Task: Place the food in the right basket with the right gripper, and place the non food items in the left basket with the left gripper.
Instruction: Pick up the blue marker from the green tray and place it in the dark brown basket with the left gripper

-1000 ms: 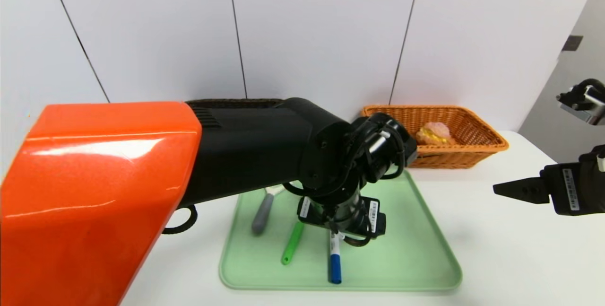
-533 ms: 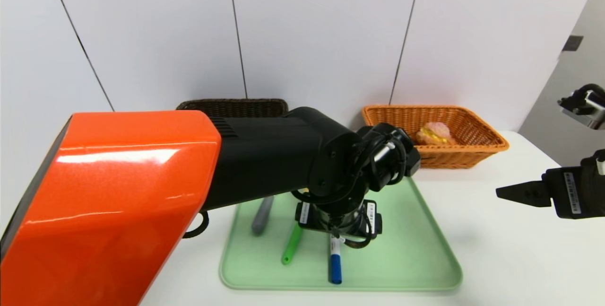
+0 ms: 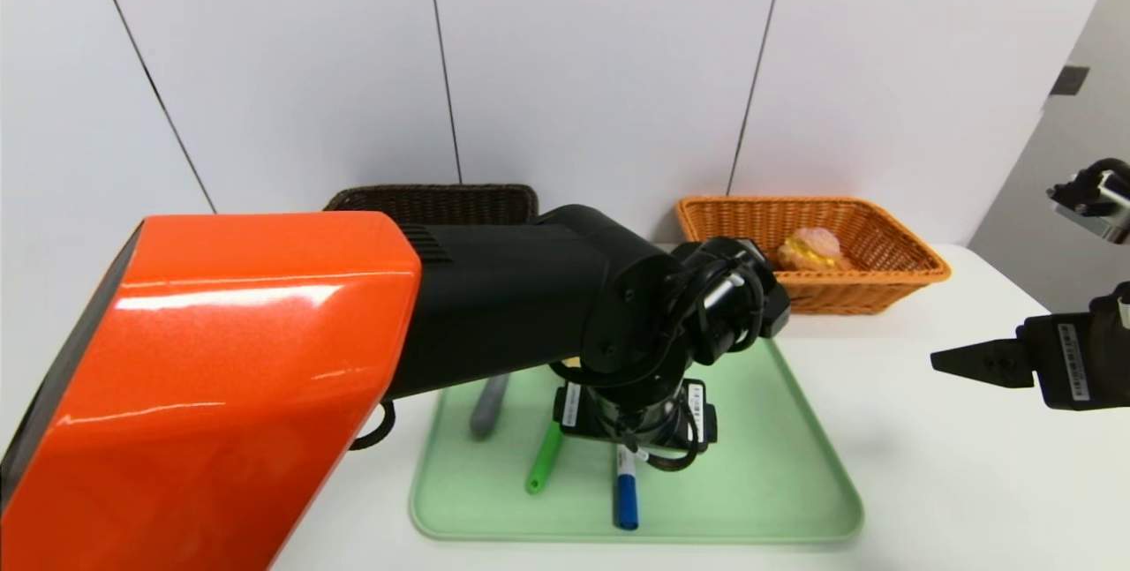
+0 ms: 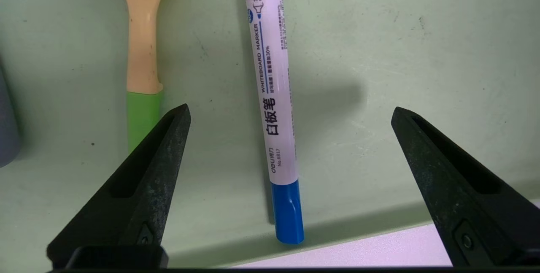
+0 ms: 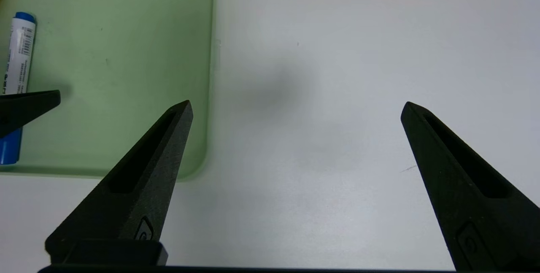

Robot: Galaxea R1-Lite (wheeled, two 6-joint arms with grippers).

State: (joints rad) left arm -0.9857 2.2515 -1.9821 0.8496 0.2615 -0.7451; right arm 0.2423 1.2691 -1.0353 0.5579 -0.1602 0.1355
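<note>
left gripper (image 4: 289, 112): jaws spread wide over the green tray (image 3: 777, 465), one finger on each side of the marker (image 4: 276, 108), not touching it
marker: lies flat on the tray, pasta spoon (image 4: 143, 53) just beside it
peeler (image 3: 488, 408): on the tray beyond the spoon
right gripper (image 5: 295, 108): parked above bare table (image 5: 337, 53), jaws apart, empty
bun (image 3: 810, 250): inside the orange basket (image 3: 883, 289)
dark basket (image 3: 433, 200): behind the left arm

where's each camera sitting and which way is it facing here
Head view: high on the robot, facing forward and down at the green tray, both baskets and both arms.
Left wrist view: behind the open left hand, facing down at the marker between its fingers.
Right wrist view: behind the open right hand, facing bare table.
Shared: all three views show the marker and tray.
</note>
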